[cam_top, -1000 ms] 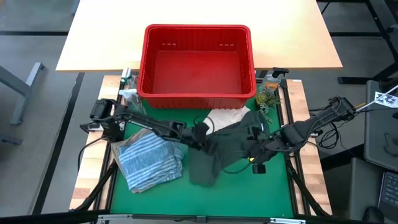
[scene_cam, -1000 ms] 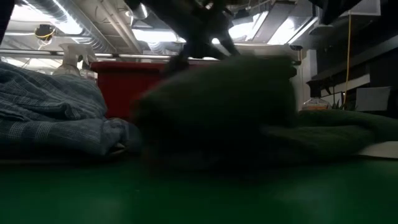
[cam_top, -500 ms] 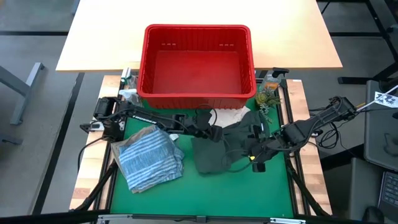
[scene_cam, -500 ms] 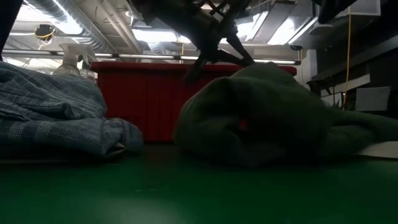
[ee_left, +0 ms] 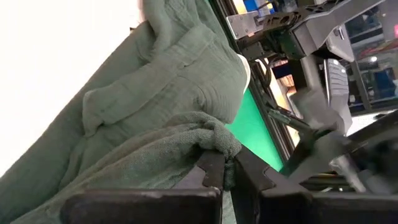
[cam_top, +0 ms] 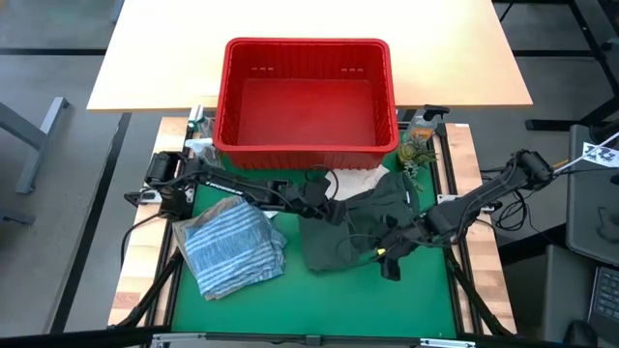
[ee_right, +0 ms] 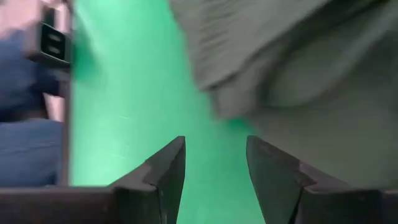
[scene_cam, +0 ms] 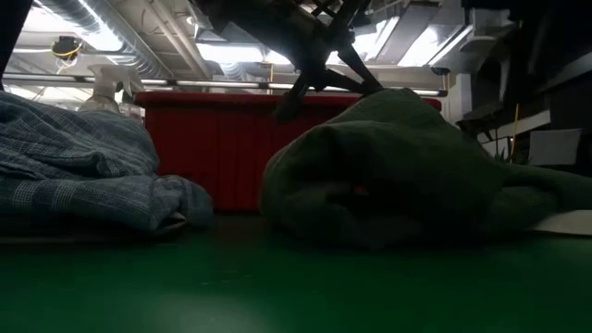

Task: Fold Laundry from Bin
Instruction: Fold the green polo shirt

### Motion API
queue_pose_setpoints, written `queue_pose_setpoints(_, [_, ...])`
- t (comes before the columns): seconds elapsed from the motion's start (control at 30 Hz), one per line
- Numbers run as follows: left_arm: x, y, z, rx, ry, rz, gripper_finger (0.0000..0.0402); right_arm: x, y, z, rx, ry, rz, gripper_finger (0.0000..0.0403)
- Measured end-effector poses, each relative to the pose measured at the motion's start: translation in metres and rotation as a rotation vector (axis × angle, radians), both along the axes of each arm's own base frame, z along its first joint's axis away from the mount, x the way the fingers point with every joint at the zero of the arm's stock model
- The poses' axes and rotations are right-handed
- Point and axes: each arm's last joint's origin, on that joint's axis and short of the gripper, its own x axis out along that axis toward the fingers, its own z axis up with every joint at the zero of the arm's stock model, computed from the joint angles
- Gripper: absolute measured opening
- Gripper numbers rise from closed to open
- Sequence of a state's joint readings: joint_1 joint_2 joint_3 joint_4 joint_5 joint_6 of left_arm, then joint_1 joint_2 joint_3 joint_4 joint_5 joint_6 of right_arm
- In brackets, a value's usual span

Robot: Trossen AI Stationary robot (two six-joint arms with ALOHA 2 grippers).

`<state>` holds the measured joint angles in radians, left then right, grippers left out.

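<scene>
On the green mat, left end effector (ee_left: 225,180) clenched on dark green garment (cam_top: 346,230); right end effector (ee_right: 214,163) partly open, seemingly empty, near its edge.

On the green mat (scene_cam: 277,287) of the worktop, a dark green garment (scene_cam: 398,166) sits bunched in a rounded heap, trailing lower toward the right edge. Dark arm parts (scene_cam: 319,46) come down from above to its top. To the left lies a crumpled blue-white striped shirt (scene_cam: 83,176). Behind both stands the red bin (scene_cam: 217,139), and a spray bottle (scene_cam: 106,88) shows beyond the shirt.
</scene>
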<state>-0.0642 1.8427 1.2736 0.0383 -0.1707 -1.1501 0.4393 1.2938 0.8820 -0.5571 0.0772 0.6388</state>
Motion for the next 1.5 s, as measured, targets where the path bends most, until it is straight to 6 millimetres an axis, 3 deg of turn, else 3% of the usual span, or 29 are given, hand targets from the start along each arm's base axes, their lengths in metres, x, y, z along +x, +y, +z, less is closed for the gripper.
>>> queue_pose_setpoints(0.3, [0.0,0.0,0.0,0.008,0.001,-0.004,0.0006,-0.004,0.0,-0.048,0.163,-0.133,-0.018,0.017])
queue_pose_setpoints(0.47, [0.0,-0.001,0.0,0.008,0.001,-0.007,0.0006,-0.006,-0.002,-0.058,0.197,-0.215,-0.045,0.017])
queue_pose_setpoints(0.67, [0.0,-0.001,0.0,0.009,0.001,-0.007,0.0006,-0.014,-0.006,-0.073,0.228,-0.169,-0.142,0.017])
queue_pose_setpoints(1.03, [0.0,-0.001,0.0,0.009,0.001,-0.007,0.0006,-0.012,-0.006,-0.078,0.255,-0.271,-0.16,0.017])
queue_pose_setpoints(1.27, [0.0,-0.002,0.0,0.006,0.002,-0.014,0.0006,-0.002,-0.002,-0.099,0.262,-0.229,-0.184,0.017])
queue_pose_setpoints(1.5, [0.0,-0.002,0.0,0.005,0.002,-0.016,0.0006,0.009,0.006,-0.088,0.351,-0.405,-0.053,0.017])
